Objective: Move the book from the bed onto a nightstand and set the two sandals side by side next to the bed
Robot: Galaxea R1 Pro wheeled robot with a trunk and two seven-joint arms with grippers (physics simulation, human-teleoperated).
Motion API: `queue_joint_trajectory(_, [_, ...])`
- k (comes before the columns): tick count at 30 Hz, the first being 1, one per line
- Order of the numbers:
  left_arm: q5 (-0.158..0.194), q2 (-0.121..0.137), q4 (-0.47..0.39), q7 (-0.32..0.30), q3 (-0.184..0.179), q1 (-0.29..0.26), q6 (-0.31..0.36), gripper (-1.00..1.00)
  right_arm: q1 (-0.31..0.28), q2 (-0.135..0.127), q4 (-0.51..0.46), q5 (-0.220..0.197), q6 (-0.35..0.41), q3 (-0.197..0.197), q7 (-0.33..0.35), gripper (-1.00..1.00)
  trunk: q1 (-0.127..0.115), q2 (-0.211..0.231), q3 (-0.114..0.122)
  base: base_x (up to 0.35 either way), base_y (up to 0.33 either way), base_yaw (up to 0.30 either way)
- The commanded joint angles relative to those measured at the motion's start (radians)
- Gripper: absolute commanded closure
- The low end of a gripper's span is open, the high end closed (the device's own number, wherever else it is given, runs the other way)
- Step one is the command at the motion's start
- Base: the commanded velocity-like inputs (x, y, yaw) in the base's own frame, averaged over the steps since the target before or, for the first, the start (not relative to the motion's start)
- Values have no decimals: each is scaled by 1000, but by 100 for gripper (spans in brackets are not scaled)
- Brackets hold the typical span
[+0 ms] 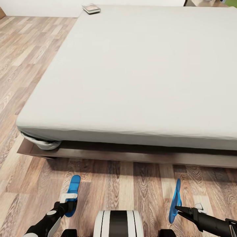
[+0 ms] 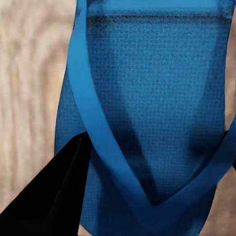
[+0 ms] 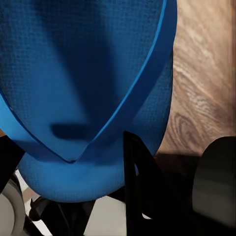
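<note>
The robot stands at the foot of the bed (image 1: pixel 148 65), facing along the grey mattress, with a blue sandal in each gripper. The left gripper (image 1: pixel 69 201) pinches the left sandal (image 1: pixel 73 194), which is carried low over the wood-plank floor (image 1: pixel 125 184) with its sole tilted. The right gripper (image 1: pixel 179 208) grips the right sandal (image 1: pixel 174 200), which is tilted on edge so its sole faces sideways. In the wrist views each sandal sits close against the camera, straps meeting in a V, with a dark finger (image 2: pixel 54 196) beside the sole; whether either sandal touches the floor is hard to judge from here.

So both sandals are collected but not yet set down. They are well apart from each other, one on each side of the robot's trunk, and need to be brought side by side on the floor next to the bed frame.

A small book-like thing (image 1: pixel 91 8) lies at the far corner of the mattress, near the wall; it is too small to read its cover. If that is the book, it is not on a nightstand yet, so that half of the job is untouched.
</note>
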Motion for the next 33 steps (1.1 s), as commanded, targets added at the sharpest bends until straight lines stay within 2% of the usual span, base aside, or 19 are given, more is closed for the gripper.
queue_joint_trajectory(1, [5,-1,8,3,-5,1,-4,100,-1,1,-1,10,10,-4,9,100,1,0,-5,0,0,0])
queue_joint_trajectory(4, [5,-1,8,3,-5,1,-4,100,-1,1,-1,10,10,-4,9,100,2,-1,-16,0,0,0])
queue_joint_trajectory(23, [4,-1,8,3,-6,1,-5,100,-1,1,-1,10,10,-4,9,100,2,-1,-16,0,0,0])
queue_joint_trajectory(26, [4,-1,8,3,-5,1,-4,100,-1,1,-1,10,10,-4,9,100,1,0,-5,0,0,0])
queue_joint_trajectory(33, [4,-1,8,3,-5,1,-4,100,-1,1,-1,10,10,-4,9,100,1,0,-5,0,0,0])
